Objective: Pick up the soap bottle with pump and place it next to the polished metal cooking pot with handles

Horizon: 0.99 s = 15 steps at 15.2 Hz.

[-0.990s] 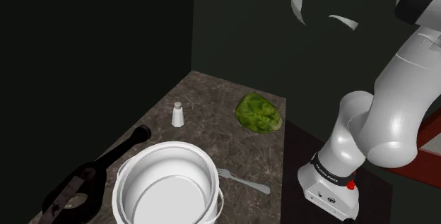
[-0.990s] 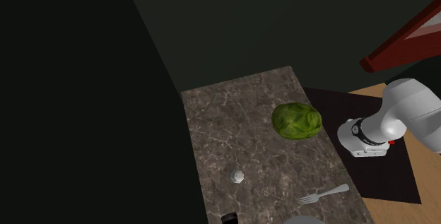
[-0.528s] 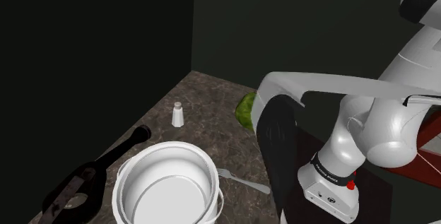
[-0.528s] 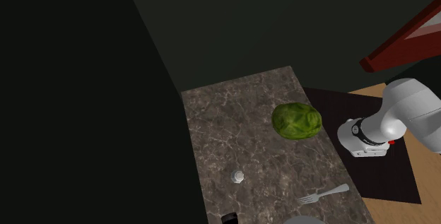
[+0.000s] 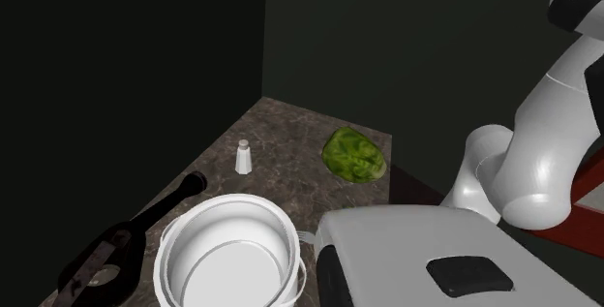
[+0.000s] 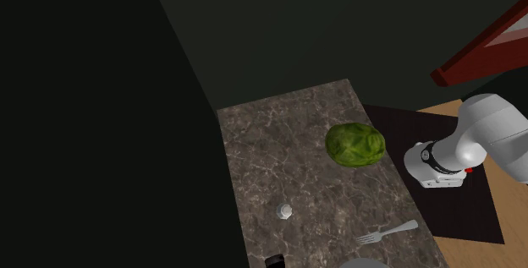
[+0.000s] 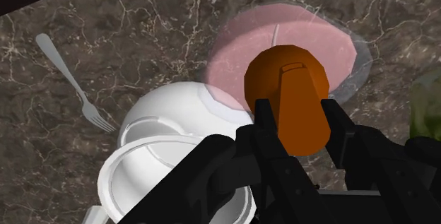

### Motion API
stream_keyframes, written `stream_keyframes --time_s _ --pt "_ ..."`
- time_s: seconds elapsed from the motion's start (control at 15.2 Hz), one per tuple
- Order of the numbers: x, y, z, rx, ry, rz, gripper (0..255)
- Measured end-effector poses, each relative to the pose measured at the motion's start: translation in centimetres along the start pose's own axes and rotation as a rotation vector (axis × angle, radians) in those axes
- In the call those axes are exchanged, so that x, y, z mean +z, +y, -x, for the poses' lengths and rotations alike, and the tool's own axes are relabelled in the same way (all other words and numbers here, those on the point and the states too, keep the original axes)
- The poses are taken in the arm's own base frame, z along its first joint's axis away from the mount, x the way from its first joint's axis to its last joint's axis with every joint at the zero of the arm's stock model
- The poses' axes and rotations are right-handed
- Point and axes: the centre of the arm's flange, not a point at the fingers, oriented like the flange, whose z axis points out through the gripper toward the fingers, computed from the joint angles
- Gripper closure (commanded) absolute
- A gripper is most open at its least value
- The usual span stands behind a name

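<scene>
Evidently the end effector (image 7: 300, 127) pinches the soap bottle (image 7: 283, 39) by its orange pump (image 7: 286, 81) over the marbled desk (image 7: 141, 32). The bottle is just beside the white pot (image 7: 166, 109), which in the shoulder view sits at eight o'clock from the lettuce (image 5: 353, 155).

Fork (image 7: 71, 81) beside pot (image 7: 157, 114) on counter (image 7: 141, 25)

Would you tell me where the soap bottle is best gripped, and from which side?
Grip the soap bottle by its orange pump, coming from the top along its axis: the pump is narrow enough for the tool, while the pink body looks too wide. The tool clasps it so.
</scene>
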Motion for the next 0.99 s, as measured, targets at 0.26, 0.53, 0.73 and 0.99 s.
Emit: stream_keyframes --time_s 0.26,0.53,0.73,0.99 --pt "2.1 0.0 0.1 0.000 0.000 0.000 255" --pt "4.2 0.1 0.3 0.000 0.000 0.000 255" --pt "5.8 0.0 0.5 0.000 0.000 0.000 255" --pt "7.9 0.1 0.5 0.000 0.000 0.000 255"
